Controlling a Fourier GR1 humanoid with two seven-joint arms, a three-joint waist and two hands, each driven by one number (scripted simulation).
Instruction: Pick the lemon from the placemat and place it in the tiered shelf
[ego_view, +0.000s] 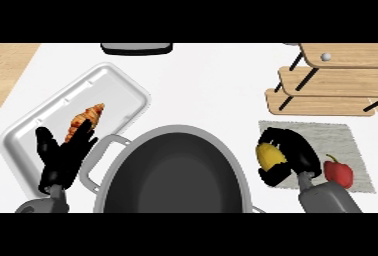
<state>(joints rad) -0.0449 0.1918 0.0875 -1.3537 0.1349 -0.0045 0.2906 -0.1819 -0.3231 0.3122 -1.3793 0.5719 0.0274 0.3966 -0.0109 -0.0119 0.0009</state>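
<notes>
Lemon (270, 156) grasped in curled right hand (294, 156) over the placemat (325, 134); should be lifted clear before being carried beyond the placemat to the tiered shelf (328, 80).

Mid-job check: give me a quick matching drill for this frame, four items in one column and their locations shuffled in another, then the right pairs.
Items
1. lemon
2. croissant
3. red pepper
4. large pot

Places
A. lying on the white tray
B. on the counter between the two robot hands
C. inside the curled fingers of the right robot hand, over the placemat
D. on the placemat, right of the right robot hand

Pairs: 1-C, 2-A, 3-D, 4-B

The left robot hand rests open at the lower left. The tiered shelf holds no lemon yet.
</notes>
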